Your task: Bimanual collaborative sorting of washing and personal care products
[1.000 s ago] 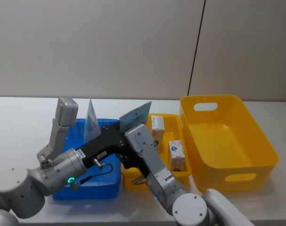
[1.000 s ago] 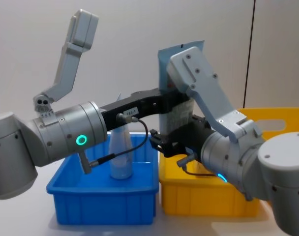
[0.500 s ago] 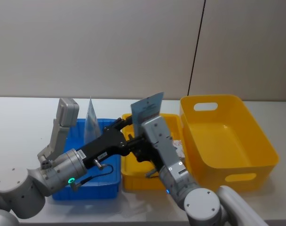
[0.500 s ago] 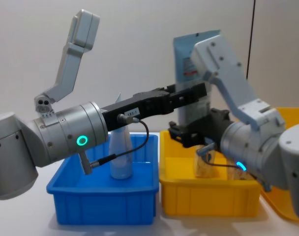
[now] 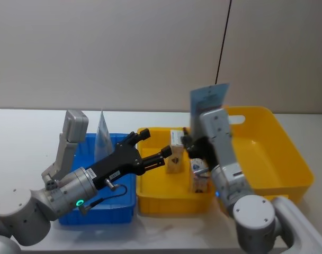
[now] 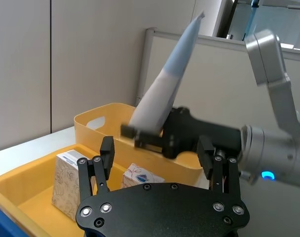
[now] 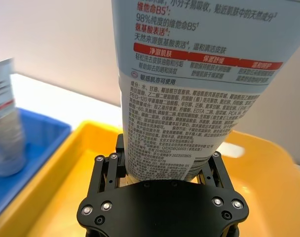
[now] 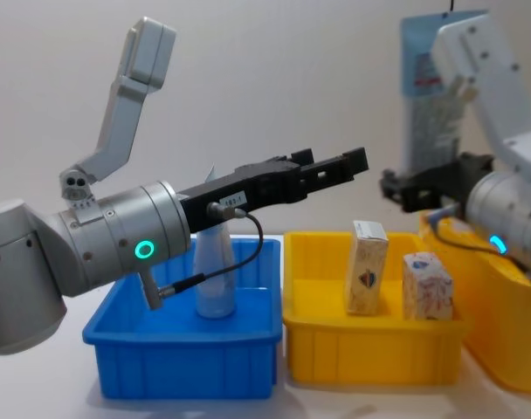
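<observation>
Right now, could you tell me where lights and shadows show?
Left wrist view: ceiling lights glow beyond the tube in the right pincer. Chest view: a green ring glows behind the open left pincer; a faint shadow under the blue bin.

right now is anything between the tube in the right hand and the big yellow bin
Nothing visible. The right hand holds the tube upright, about over the big bin's left edge. The left hand is open over the small tray, off to the side and clear of that path.
</observation>
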### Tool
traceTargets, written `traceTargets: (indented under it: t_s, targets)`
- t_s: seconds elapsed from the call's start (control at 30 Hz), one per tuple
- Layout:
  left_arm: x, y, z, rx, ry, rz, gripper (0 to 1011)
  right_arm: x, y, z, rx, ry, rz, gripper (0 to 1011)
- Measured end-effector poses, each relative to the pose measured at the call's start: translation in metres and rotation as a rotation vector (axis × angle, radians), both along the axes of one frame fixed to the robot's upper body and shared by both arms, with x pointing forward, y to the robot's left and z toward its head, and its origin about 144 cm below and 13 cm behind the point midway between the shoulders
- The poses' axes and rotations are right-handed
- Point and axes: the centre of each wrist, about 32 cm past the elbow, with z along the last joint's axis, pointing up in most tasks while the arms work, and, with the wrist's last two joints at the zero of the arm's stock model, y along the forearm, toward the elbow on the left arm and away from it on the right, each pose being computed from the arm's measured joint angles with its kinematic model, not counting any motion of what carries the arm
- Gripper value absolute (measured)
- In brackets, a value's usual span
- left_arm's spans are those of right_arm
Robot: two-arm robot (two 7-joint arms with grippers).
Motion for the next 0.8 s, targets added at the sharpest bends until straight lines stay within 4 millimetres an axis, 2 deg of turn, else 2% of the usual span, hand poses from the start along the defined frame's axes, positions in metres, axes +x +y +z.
traceTargets:
  t_s: [0.37,0.8]
  targets:
    - [0.000,0.000,0.000,0.000,0.000,0.001,1002,0.006,-0.031,0.022,0.061,-0.040,-0.162,650]
    - [0.000,0.000,0.000,0.000,0.001,0.002,1001,-0.001,-0.056,0.037,0.101,0.065,-0.285,650]
